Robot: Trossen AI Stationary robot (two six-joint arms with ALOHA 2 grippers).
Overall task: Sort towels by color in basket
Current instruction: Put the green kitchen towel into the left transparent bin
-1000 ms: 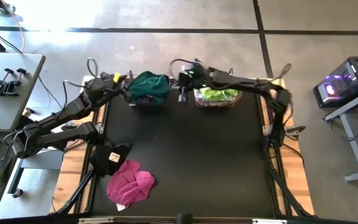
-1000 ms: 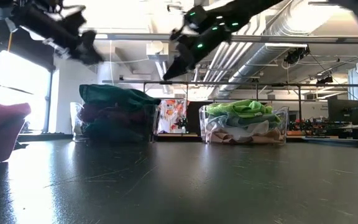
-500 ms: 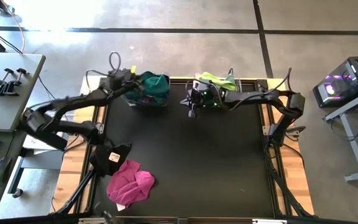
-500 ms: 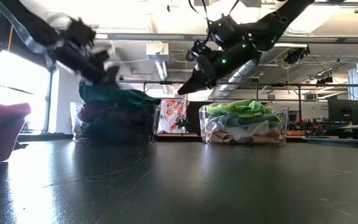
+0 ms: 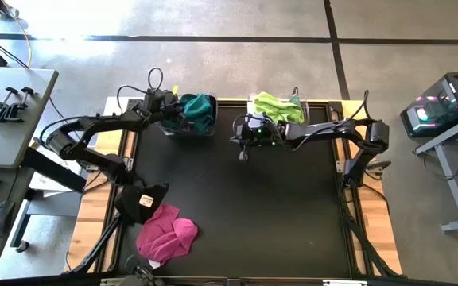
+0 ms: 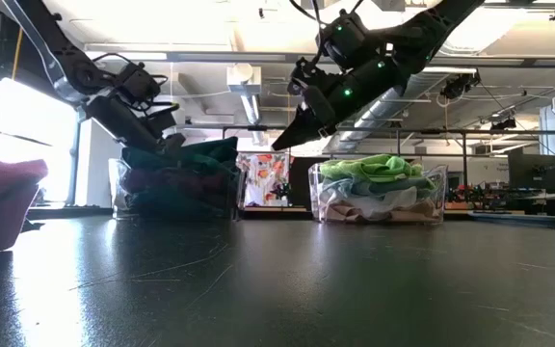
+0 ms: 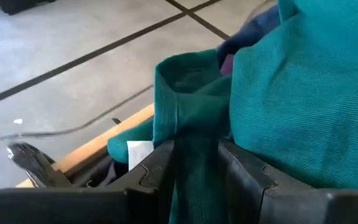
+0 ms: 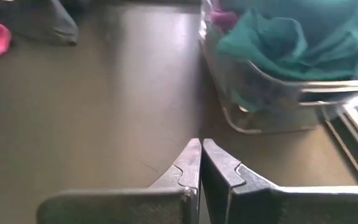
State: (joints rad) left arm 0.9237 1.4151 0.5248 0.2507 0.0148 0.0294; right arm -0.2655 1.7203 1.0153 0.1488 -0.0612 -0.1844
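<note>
- Table (image 5: 237, 214): black top, 2 clear baskets along the far edge.
- Left basket (image 5: 188, 127): holds dark towels, with a teal towel (image 5: 199, 110) heaped on top and purple and navy folds beneath it.
- Left gripper (image 5: 175, 111): at the left basket's left rim, fingers (image 7: 148, 171) pinched on a fold of the teal towel, which stands up between them in the left wrist view.
- Right basket (image 6: 379, 207): far right of centre, lime green towel (image 5: 277, 104) on top, pale and pink cloths under it in the low view.
- Right gripper (image 5: 242, 151): raised above the table between the 2 baskets, just near of them, fingers pressed together on nothing.
- Magenta towel (image 5: 167, 235): crumpled on the near left of the table, well apart from both baskets.
- Black towel (image 5: 143, 199): just far of the magenta one, touching it, a white tag showing.
</note>
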